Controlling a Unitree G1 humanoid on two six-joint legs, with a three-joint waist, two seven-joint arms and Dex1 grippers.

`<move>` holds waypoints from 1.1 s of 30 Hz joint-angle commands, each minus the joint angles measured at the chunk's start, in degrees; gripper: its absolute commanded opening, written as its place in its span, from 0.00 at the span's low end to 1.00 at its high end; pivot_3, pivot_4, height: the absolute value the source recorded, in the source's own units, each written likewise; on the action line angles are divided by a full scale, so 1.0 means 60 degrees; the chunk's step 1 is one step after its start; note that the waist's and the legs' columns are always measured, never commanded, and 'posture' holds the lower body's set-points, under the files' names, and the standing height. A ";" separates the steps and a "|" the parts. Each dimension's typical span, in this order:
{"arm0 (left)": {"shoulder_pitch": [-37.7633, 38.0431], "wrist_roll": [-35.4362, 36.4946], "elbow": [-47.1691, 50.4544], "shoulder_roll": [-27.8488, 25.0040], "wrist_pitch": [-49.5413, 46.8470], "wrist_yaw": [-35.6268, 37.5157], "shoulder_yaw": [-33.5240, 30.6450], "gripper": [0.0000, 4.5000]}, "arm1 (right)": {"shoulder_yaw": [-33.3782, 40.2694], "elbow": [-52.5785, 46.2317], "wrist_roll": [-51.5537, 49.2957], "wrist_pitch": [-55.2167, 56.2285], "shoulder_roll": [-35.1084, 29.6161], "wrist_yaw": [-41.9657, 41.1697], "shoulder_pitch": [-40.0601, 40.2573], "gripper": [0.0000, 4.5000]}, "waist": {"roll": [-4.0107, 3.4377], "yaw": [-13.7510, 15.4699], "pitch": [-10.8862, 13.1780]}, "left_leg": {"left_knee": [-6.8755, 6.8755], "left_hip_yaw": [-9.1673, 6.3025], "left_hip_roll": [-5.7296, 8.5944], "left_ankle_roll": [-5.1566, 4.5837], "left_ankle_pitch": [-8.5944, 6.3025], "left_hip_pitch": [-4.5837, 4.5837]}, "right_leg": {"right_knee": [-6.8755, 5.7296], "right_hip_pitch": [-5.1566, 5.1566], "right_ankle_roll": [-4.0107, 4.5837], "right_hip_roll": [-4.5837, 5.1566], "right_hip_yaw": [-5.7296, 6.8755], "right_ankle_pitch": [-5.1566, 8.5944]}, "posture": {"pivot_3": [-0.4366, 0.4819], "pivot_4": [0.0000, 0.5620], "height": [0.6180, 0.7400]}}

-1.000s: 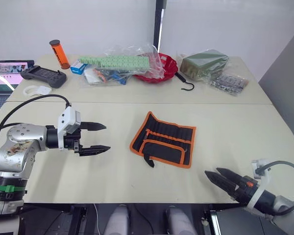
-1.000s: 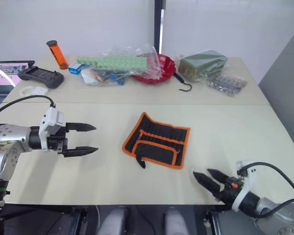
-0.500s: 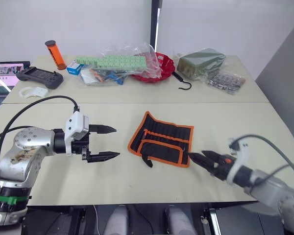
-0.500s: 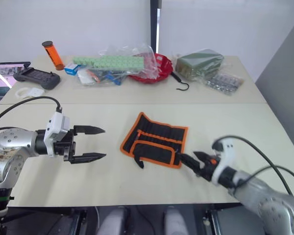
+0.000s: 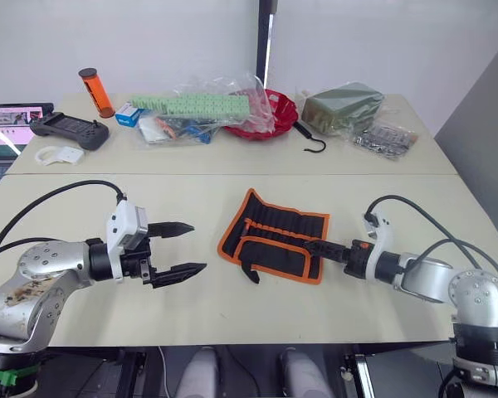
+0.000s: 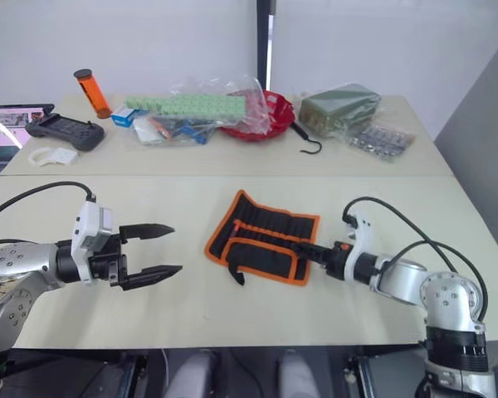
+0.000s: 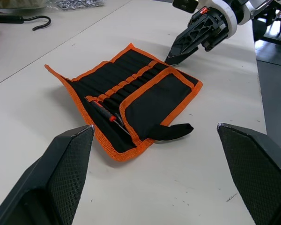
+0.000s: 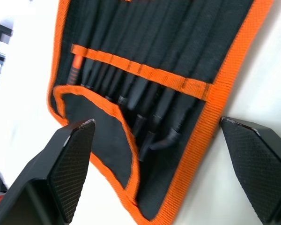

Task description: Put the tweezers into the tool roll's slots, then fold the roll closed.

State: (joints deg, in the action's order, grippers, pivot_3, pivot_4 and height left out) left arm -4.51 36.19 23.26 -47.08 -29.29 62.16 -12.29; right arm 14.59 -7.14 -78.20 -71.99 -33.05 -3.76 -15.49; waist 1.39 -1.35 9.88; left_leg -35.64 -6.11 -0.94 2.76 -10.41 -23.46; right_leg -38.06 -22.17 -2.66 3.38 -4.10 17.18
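Observation:
The tool roll [image 5: 275,237] lies unrolled mid-table, black with orange trim, its lower flap folded up and its short strap [image 7: 171,132] sticking out. Slim black tweezers [image 8: 147,119] sit in the slots [image 7: 113,80] under the orange strip, beside a red-handled tool [image 7: 109,117]. My right gripper [image 5: 309,246] is open, with its tips at the roll's right edge. My left gripper [image 5: 196,247] hangs open above the table, well left of the roll, holding nothing.
Along the back of the table are a red bowl [image 5: 279,111], a black hook [image 5: 312,142], plastic bags of parts [image 5: 197,106], a green packet [image 5: 345,108], an orange tube [image 5: 100,91], a controller [image 5: 73,130] and a laptop [image 5: 8,124].
My right arm has swung from the table's front right corner in to the roll's right edge. My left gripper has shifted slightly towards the roll and stayed open.

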 commanded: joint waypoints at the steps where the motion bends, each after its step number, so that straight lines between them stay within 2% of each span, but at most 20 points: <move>1: 0.0011 0.0179 0.0324 -0.0063 0.0047 -0.0108 -0.0218 0.99 | 0.0128 0.0271 -0.0918 -0.0466 0.0102 -0.0212 -0.0104 1.00 | 0.0000 -0.0010 0.0000 | 0.0000 0.0000 0.0001 0.0000 0.0000 -0.0003 | 0.0000 0.0000 0.0000 0.0000 0.0000 0.0000 | 0.48 0.27 1.00; 13: 0.0137 0.0036 0.0316 0.0002 0.0283 -0.0220 -0.0123 0.99 | 0.0369 0.0808 -0.1499 -0.0558 -0.0161 -0.0197 0.0267 1.00 | 0.0000 0.0010 0.0000 | -0.0001 0.0001 0.0003 0.0000 0.0000 -0.0005 | 0.0002 0.0000 0.0000 0.0001 0.0000 0.0000 | 0.48 0.27 1.00; 16: 0.0071 -0.0022 0.0227 0.0007 0.0334 -0.0210 -0.0050 1.00 | 0.0368 0.0762 -0.1505 -0.0409 -0.0039 -0.0139 0.0330 0.83 | 0.0000 0.0015 0.0000 | -0.0001 0.0001 0.0002 0.0000 0.0000 -0.0004 | 0.0002 0.0001 0.0000 0.0001 0.0000 0.0000 | 0.48 0.27 1.00; 26: -0.0116 -0.0146 -0.0063 0.0010 0.0531 -0.0103 0.0119 1.00 | 0.0412 0.0734 -0.1729 -0.0144 0.0063 -0.0133 0.0116 0.05 | -0.0002 -0.0021 0.0001 | -0.0001 0.0001 0.0002 0.0000 0.0000 -0.0006 | 0.0003 -0.0001 -0.0001 0.0001 0.0000 0.0000 | 0.48 0.27 1.00; 27: -0.0096 -0.0150 -0.0055 0.0016 0.0548 -0.0106 0.0118 1.00 | 0.0425 0.0723 -0.1781 -0.0148 0.0031 -0.0134 0.0118 0.01 | -0.0001 -0.0023 0.0001 | -0.0001 0.0001 0.0002 0.0000 0.0000 -0.0005 | 0.0002 -0.0001 0.0000 0.0001 0.0000 0.0000 | 0.48 0.27 1.00; 33: 0.0061 -0.0276 0.0001 0.0156 0.0734 -0.0196 0.0231 1.00 | 0.0455 0.0833 -0.1907 -0.0698 -0.1055 -0.0712 -0.0199 0.01 | -0.0006 0.0005 0.0004 | -0.0001 0.0001 0.0003 0.0000 0.0000 -0.0008 | 0.0005 -0.0001 -0.0001 0.0003 0.0001 0.0000 | 0.48 0.27 1.00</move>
State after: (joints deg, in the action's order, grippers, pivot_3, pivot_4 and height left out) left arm -4.26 34.65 22.45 -46.42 -26.18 61.27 -11.00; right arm 15.47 -1.63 -87.96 -74.75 -37.35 -5.72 -15.27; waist 1.36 -1.33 9.90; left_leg -35.65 -6.10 -0.92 2.76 -10.41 -23.52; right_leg -38.03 -22.17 -2.66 3.39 -4.11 17.18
